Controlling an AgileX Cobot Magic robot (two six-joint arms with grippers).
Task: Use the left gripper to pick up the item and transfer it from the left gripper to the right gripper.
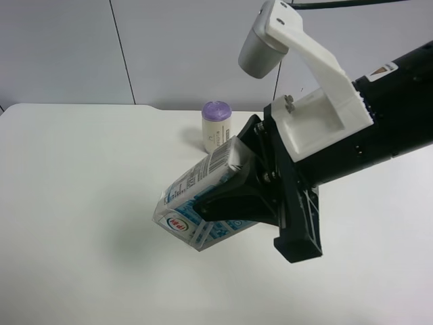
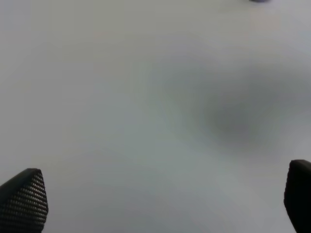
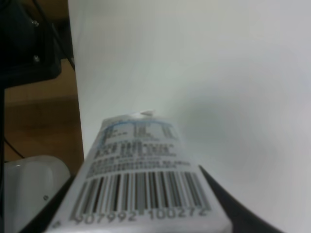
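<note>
The right end effector [image 1: 216,200] is clamped on the item [image 1: 199,177], holding it tilted in the air over the middle of the tabletop [image 1: 81,203], while the left end effector [image 2: 160,204] stands wide open and empty, so the handover looks done. What counts now, I judge, is a steady squeeze on the flat sides without crushing them, with the left arm well clear. The item is a small white-and-light-blue carton with a barcode and a red logo.

We see the white-and-blue carton [image 1: 193,196] clamped tilted between the right pincer's [image 1: 220,179] black fingers, barcode facing its wrist, far end jutting beyond the fingertips, apparently in mid-air. The left pincer [image 2: 160,204] gapes wide.
</note>
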